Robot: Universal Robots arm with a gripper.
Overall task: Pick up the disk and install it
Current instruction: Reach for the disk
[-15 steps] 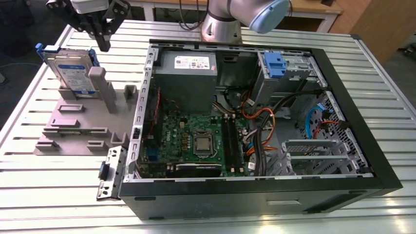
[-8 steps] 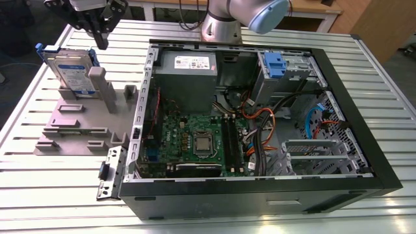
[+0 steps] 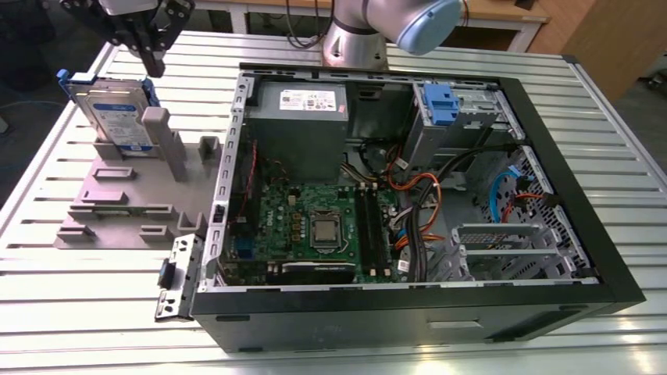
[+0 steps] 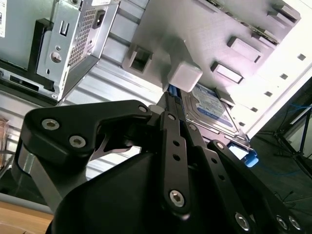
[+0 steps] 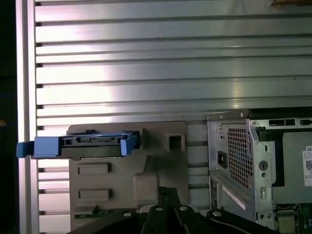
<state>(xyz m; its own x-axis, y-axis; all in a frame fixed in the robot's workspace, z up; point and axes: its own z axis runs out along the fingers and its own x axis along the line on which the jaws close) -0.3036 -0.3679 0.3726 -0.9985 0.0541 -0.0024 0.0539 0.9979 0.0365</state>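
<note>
Silver metal with a white-and-blue label and blue plastic side rails, the flat rectangular disk [image 3: 108,109] stands on edge in a slot of the grey moulded fixture [image 3: 115,205]. It is at the exterior view's left, on the slatted metal table [image 3: 73,305], outside the open black computer case [image 3: 615,273]. The black gripper [image 3: 156,69] hangs just above it without touching, its fingers drawn together on nothing. It sits nearer the fixture's grey upright post [image 3: 156,129] beside the disk than over the disk's middle. Further right, inside the case, a tall blue plastic latch piece [image 3: 442,103] stands in grey metal framing.

The pick looks barely begun. To do it well, I judge, the gripper should spread wide enough to clear the disk's thin body and centre over its top edge rather than the post. The lift should then be straight up, so the rails do not bind in the slot.

From its base [image 3: 352,43] behind the case, the arm reaches toward the exterior view's left — wrist high, gripper pointing straight down.
</note>
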